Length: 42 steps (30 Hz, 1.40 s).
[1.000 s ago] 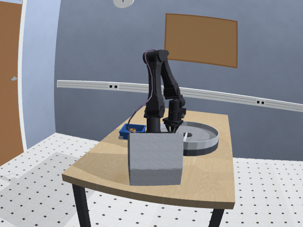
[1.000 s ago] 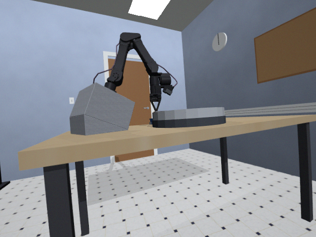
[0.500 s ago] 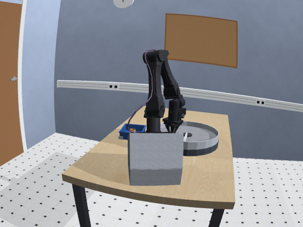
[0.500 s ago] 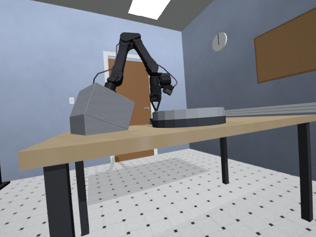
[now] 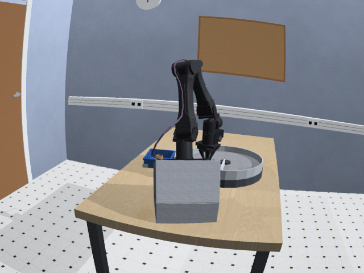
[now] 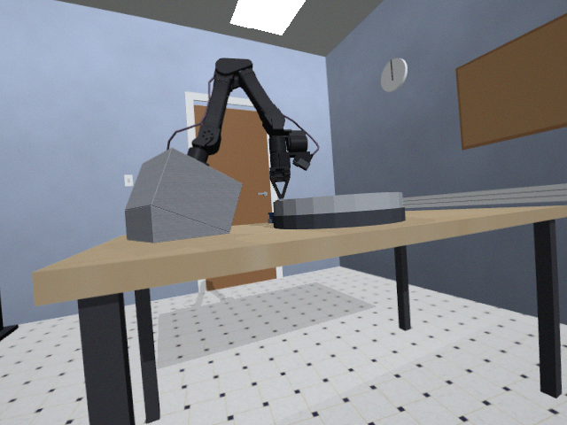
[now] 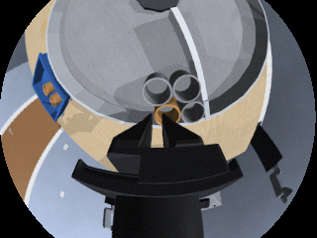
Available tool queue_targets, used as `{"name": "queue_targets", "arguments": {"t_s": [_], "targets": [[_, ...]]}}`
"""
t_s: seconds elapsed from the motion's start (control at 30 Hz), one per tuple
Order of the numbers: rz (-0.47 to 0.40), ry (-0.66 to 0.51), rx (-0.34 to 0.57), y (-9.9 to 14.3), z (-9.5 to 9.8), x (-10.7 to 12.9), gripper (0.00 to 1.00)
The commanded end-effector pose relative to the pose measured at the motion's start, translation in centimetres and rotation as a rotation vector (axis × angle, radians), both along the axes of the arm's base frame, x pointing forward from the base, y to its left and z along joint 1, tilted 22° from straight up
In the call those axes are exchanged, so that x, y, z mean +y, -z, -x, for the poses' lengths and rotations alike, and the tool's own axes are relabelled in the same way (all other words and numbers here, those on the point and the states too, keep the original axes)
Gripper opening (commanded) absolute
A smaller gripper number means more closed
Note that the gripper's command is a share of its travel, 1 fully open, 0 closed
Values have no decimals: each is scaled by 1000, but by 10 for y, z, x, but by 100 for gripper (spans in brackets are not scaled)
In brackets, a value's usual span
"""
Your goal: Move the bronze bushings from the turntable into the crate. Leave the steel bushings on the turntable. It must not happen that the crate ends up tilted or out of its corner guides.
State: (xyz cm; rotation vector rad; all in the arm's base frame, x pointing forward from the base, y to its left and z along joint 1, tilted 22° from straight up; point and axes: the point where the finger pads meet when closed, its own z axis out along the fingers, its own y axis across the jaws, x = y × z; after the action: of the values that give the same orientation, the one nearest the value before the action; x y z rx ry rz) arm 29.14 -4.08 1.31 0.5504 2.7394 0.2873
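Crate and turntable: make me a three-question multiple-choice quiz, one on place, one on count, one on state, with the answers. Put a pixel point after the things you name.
1. Where is the crate (image 5: 149, 162) (image 6: 271, 217) (image 7: 44, 63)?
A) on the turntable (image 5: 240, 175) (image 6: 338, 204) (image 7: 99, 45)
B) on the table (image 5: 244, 211) (image 6: 182, 260) (image 7: 233, 134)
C) on the floor

2. How many steel bushings (image 7: 144, 92) show on the turntable?
A) three
B) one
C) six

3. What state is the crate in?
A) empty
B) upside down
C) holding bronze bushings (image 5: 158, 156) (image 7: 48, 89)

1 B: the top view shows it on the wood, beyond the turntable's rim.
2 A: the wrist view shows three grey rings.
3 C: the wrist view shows two orange-brown pieces inside.
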Motion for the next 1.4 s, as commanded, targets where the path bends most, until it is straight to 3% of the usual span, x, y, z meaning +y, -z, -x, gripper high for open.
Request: {"name": "queue_targets", "arguments": {"t_s": [0.0, 1.37], "targets": [[9, -6, -2, -5, -4, 1, 15], [10, -5, -8, 1, 3, 4, 15]]}}
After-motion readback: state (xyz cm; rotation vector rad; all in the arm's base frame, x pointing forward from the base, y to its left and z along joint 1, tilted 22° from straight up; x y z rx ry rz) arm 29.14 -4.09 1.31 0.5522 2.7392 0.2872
